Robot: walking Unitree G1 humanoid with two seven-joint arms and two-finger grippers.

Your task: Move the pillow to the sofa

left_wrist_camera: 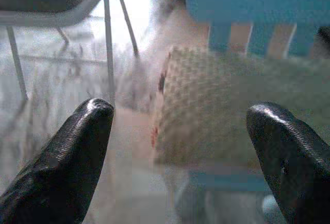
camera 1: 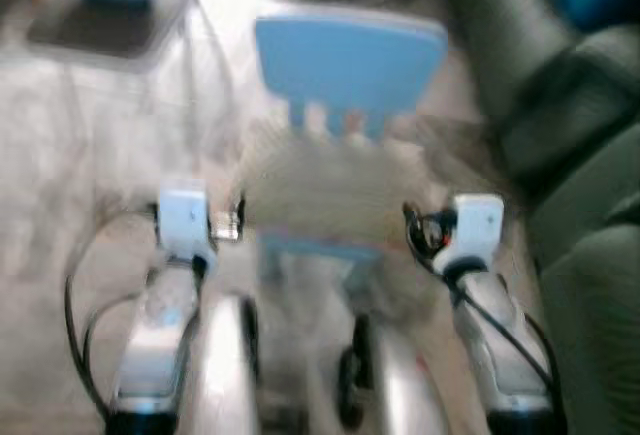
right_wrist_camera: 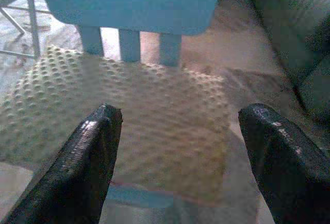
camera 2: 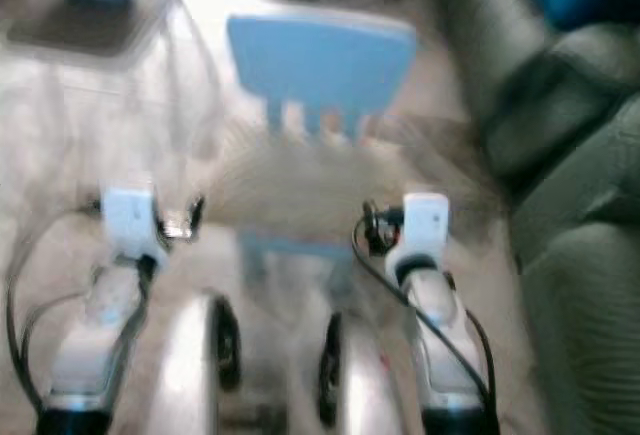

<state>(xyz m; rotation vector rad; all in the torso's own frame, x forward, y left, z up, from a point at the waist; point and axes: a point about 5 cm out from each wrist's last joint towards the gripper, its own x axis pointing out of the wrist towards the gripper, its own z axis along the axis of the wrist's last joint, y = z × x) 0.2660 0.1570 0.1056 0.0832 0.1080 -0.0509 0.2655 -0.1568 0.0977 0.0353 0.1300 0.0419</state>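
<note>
A beige, bumpy-textured pillow (right_wrist_camera: 129, 121) lies on the seat of a small blue chair (camera 1: 348, 60) straight ahead of the robot, with the chair's slatted back on its far side. The dark green sofa (camera 1: 560, 155) stands to the right, apart from the pillow. Both arms reach forward in the blurred head views — the left gripper (left_wrist_camera: 180, 147) and the right gripper (right_wrist_camera: 180, 147) each have their fingers spread wide, holding nothing, just short of the pillow's near edge

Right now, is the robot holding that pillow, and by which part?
Nothing is held. Both the left gripper and right gripper are open, short of the pillow on the blue chair.
</note>
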